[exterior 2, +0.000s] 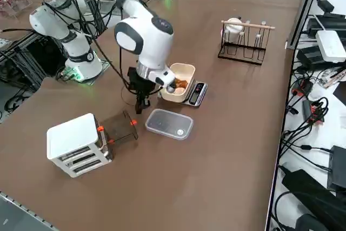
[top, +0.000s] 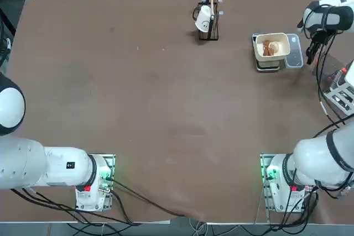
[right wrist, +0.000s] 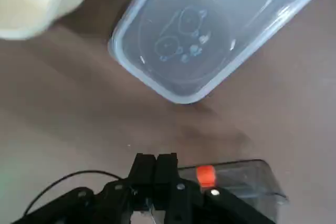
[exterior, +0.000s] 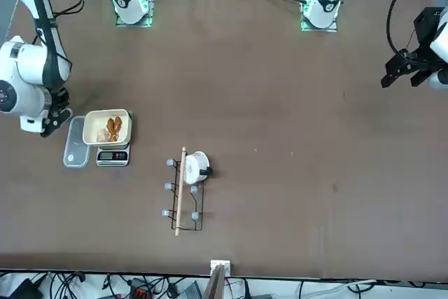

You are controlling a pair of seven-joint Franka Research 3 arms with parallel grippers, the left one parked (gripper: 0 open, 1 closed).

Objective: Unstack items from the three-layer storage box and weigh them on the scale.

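Brown tabletop is showing the right gripper (right wrist: 156, 163) hanging pinched shut and empty; the dark drawer (right wrist: 239, 182) is lying close at its three o'clock.

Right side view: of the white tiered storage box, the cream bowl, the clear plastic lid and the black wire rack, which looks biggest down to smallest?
1. White tiered storage box, though it stands nearest the camera.
2. Black wire rack, farthest away.
3. Clear rectangular plastic lid and cream rounded-square bowl: too alike to rank.
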